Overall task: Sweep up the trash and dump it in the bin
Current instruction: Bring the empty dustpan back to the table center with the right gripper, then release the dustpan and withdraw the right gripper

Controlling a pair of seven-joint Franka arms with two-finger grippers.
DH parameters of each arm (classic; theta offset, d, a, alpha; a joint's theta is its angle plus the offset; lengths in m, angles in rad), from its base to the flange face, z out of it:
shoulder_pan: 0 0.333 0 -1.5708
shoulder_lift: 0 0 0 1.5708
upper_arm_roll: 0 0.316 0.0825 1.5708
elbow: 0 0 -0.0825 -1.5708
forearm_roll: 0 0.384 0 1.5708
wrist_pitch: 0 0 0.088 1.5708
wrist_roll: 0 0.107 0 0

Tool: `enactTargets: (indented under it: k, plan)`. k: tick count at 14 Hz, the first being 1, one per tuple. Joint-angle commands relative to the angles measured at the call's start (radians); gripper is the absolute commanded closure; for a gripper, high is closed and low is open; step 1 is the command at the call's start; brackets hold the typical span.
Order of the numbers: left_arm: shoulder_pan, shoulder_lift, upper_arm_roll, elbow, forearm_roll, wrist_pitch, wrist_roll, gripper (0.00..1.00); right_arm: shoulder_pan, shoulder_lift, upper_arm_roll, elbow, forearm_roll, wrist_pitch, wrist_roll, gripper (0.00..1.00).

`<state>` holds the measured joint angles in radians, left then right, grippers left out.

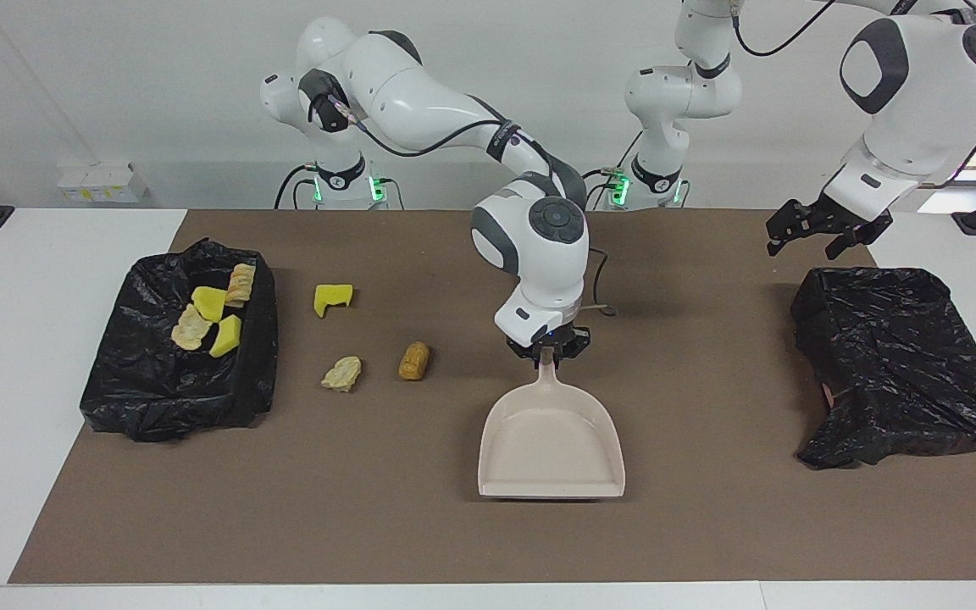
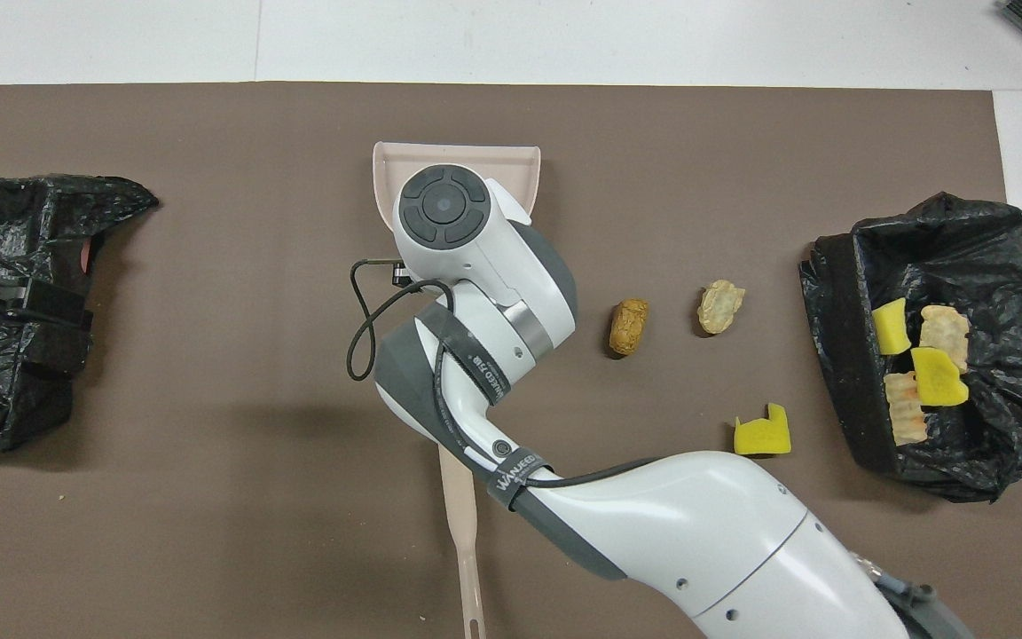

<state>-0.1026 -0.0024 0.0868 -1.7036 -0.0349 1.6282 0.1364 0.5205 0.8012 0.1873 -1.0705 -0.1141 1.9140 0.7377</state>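
Clamping the handle of the pale pink plastic dustpan, the right gripper sets it mid-mat, mouth away from the robots, well apart from the three loose trash lumps beside the black-bagged bin, while the left gripper waits open over the crumpled black bag.

text: "WANJEED"-like print, only partly legible | on: grey strap round my right arm, overhead view | facing view: nothing I can read | other labels/numbers: none legible
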Motion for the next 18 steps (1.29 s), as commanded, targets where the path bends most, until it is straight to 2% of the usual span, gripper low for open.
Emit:
enactTargets:
  k: [1,3,5,6,9,12,14,17,18]
  plan:
    - [-0.055,-0.034,0.014,-0.05,0.017,0.028,0.008,0.0,0.015,0.038,0.006,0.035,0.037,-0.006,0.037,1.0]
    - [-0.061,-0.033,0.014,-0.05,0.017,0.039,0.008,0.0,0.012,0.035,0.007,0.029,0.039,-0.032,0.003,0.98]
    - [-0.071,-0.034,0.014,-0.05,0.017,0.029,0.006,0.0,0.004,0.021,0.007,0.011,0.044,-0.053,-0.058,0.68]
    - [-0.069,-0.034,0.014,-0.051,0.017,0.029,0.006,0.0,0.0,0.019,0.007,0.006,0.048,-0.056,-0.055,0.45]
    - [-0.071,-0.034,0.014,-0.053,0.017,0.038,0.006,0.0,-0.027,-0.02,0.007,-0.003,0.098,-0.056,-0.057,0.01]
    - [-0.069,-0.048,0.013,-0.074,0.017,0.033,0.009,0.0,-0.024,-0.13,0.006,-0.092,0.117,-0.059,-0.047,0.0]
    - [-0.072,-0.068,0.013,-0.109,0.017,0.045,0.011,0.0,-0.017,-0.236,0.006,-0.195,0.125,-0.076,-0.043,0.0]
    - [-0.08,-0.08,0.01,-0.133,0.017,0.051,0.072,0.0,-0.013,-0.452,0.007,-0.433,0.142,-0.082,-0.043,0.0]
    - [-0.11,-0.08,0.013,-0.133,0.017,0.061,0.08,0.0,-0.004,-0.524,0.007,-0.518,0.174,-0.081,-0.041,0.0]
